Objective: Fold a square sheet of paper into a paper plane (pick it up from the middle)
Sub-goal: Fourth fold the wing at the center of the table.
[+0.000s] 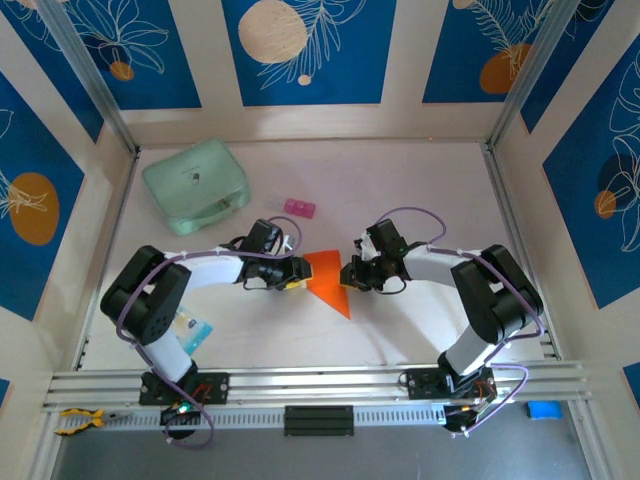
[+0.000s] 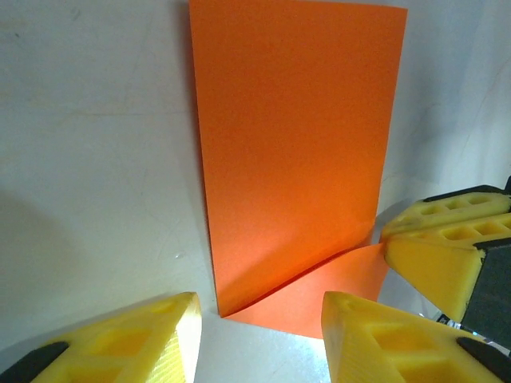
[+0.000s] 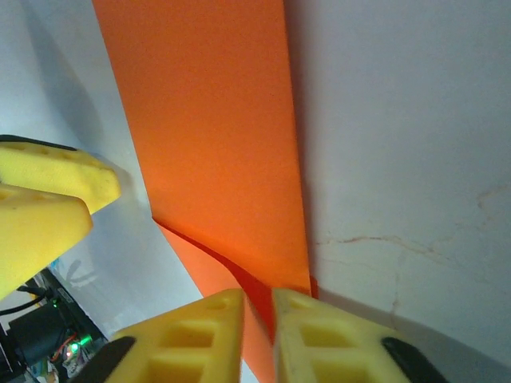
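1 folded square sheet of paper lies on the counter between 2 tools: left tool wide, right tool narrow, closing on its corner. Top view adds 1 mint-green case, 1 pink block.

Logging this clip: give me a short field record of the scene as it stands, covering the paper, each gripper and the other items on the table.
paper: orange sheet of paper, partly folded, lying on the table between the two arms
fold: one layer turned over along a slanted crease
left gripper: jaws open, at the sheet's folded corner
right gripper: jaws closing on the sheet's edge
other items: mint-green case far left; small pink block beyond the sheet
plane: not yet formed
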